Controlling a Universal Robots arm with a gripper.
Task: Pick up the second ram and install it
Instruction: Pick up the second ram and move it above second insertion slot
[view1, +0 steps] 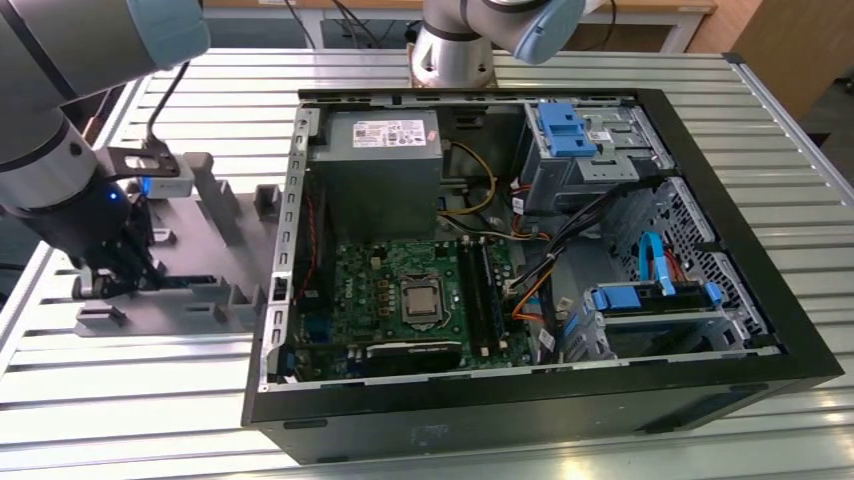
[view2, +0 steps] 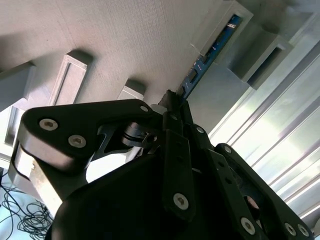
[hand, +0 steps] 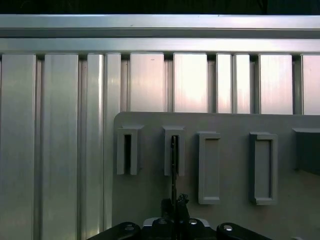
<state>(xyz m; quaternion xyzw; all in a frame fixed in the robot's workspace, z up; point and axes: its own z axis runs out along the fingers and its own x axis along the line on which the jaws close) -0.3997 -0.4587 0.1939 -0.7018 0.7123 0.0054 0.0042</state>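
Near the table's (view1: 641, 70) edge at the exterior view's left, the second ram (view2: 212, 47) is seen standing on edge in a slot of the grey holder tray (hand: 150, 200), apparently pinched by the narrowed gripper (hand: 174, 205). A straight, untilted pull is advised, so binding is avoided.

second ram (view2: 206, 56) partly hidden behind tool (view2: 172, 101), arm (view1: 54, 150) cropped

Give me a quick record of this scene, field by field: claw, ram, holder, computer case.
claw: shut on the second ram
second ram: on edge, in a slot of the grey holder tray
grey holder tray: on the slatted table, at the exterior view's left of the computer case
computer case: open, motherboard exposed
task state: ram not yet in the case
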